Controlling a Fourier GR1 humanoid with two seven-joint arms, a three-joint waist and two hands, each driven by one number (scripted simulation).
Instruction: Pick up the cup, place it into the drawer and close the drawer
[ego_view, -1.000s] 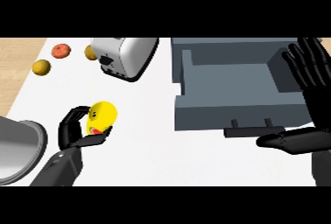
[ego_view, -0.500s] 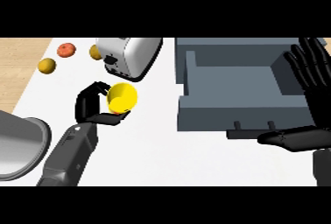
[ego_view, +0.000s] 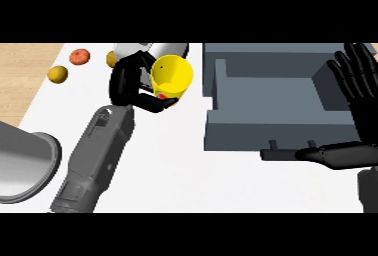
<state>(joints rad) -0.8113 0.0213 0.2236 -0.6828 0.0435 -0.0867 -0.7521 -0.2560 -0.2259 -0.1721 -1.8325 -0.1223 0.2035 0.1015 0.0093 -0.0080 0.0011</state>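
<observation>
yellow cup is gripped by the curled left hand, lifted beside the open grey drawer for placing; right hand rests open.

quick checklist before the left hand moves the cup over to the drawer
1. Cup held: the left hand has its fingers curled round the yellow cup. ok.
2. Cup off the counter: it looks lifted and tilted on its side, opening towards the view. ok.
3. Drawer open: the grey drawer is pulled out and its inside shows nothing in it. ok.
4. Cup over the drawer: it is to the left of the drawer's wall, not above it. not ok.
5. Right hand out of the way: the right hand is open at the drawer's right side, partly over the drawer's right part. cannot tell.
6. Toaster clearance: the toaster sits just behind the hand. cannot tell.
</observation>
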